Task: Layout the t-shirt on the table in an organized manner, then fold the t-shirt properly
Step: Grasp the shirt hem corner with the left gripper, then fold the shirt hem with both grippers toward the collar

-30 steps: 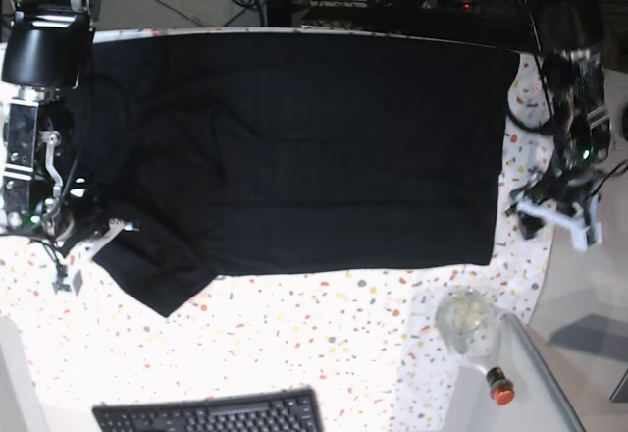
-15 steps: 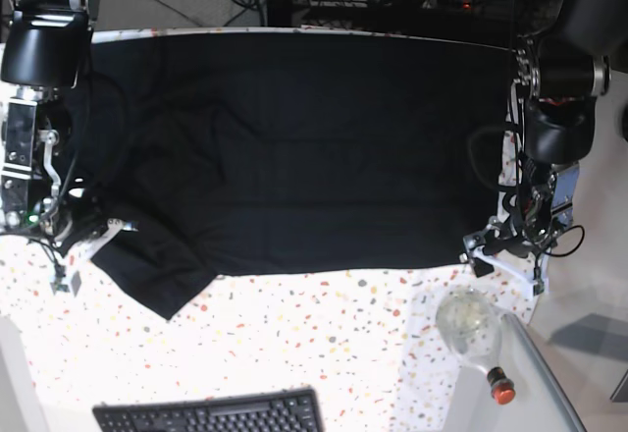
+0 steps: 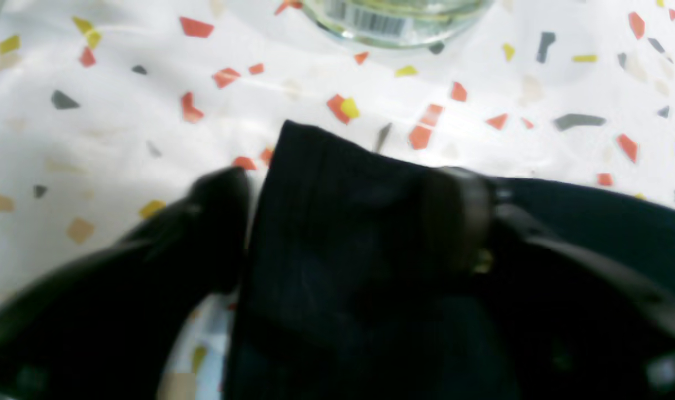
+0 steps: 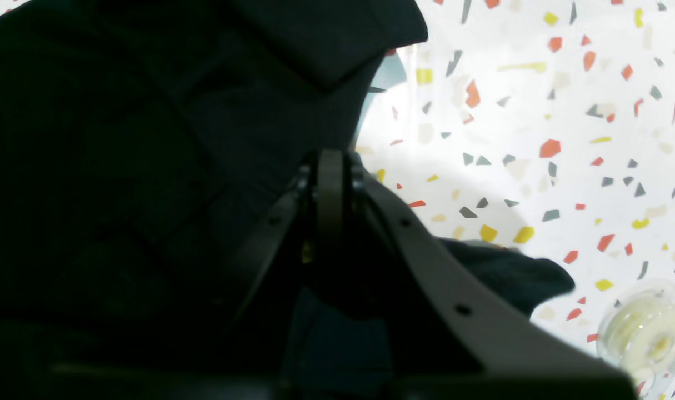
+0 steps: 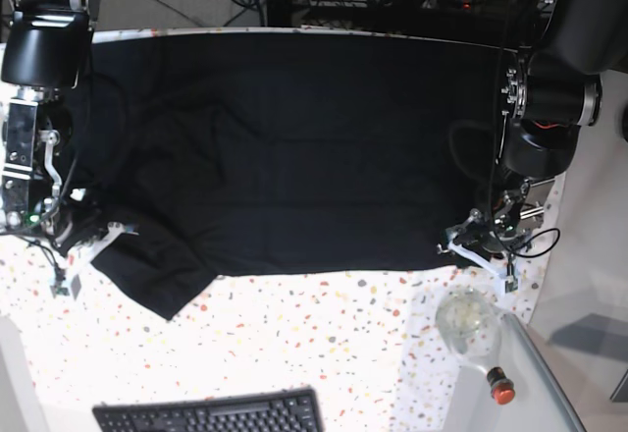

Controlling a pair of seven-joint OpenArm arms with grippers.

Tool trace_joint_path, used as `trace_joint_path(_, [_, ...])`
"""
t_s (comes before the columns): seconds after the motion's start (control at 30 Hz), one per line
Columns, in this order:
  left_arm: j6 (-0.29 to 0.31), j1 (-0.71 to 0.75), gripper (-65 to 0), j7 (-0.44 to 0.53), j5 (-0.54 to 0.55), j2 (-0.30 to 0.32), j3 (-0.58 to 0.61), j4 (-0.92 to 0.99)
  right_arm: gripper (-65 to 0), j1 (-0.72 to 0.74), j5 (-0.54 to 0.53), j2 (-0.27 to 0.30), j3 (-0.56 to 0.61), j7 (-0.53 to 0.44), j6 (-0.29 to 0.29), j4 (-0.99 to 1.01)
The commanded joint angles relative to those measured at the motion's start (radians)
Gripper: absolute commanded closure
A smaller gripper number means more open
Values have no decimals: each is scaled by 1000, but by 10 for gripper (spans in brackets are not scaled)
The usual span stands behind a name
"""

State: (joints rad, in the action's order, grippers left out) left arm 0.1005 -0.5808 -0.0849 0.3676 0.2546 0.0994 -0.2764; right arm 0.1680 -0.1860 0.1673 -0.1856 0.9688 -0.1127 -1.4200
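A glass jar (image 5: 465, 320) stands just beside the t-shirt (image 5: 294, 147) corner; a keyboard (image 5: 211, 414) borders open table (image 5: 324, 334).

Black t-shirt (image 5: 294, 147) spread flat on speckled table (image 5: 324, 344).

Matt black cloth t-shirt (image 5: 294, 147) on speckled cloth-covered table (image 5: 294, 344)

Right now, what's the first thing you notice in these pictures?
A big black t-shirt spread flat over the speckled table. The left gripper is at its corner near a clear jar; the right gripper pinches the sleeve on the opposite side.
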Motion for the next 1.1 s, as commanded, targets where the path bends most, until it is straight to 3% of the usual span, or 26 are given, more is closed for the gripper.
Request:
trace_joint_path(0.0, [15, -6, -267, -9, 1, -10, 0, -4, 0, 23, -4, 11, -2, -20, -2, -15])
trace_joint_path(0.1, [15, 0, 0, 41, 0, -10, 1, -8, 0, 21, -2, 13, -2, -63, -2, -12])
trace_joint_path(0.43, [15, 15, 0, 37, 5, 21, -5, -113, 0, 75, -2, 102, 1, -357, -9, 224])
trace_joint_path(0.67, [15, 84, 0, -114, 9, 58, -10, -323, 0, 164, 0, 145, 2, -624, -207, 480])
trace_joint_path(0.8, [15, 118, 0, -157, 9, 61, -11, -400, 0, 210, 0, 146, 1, -877, -270, 651])
trace_joint_path(0.9, [15, 137, 0, -174, 11, 68, -23, -424, 0, 238, 1, 148, 2, -1011, -315, 747])
trace_joint_path(1.07, [15, 173, 0, -241, 9, 68, -166, -481, 0, 267, 1, 165, 2, -1083, -351, 850])
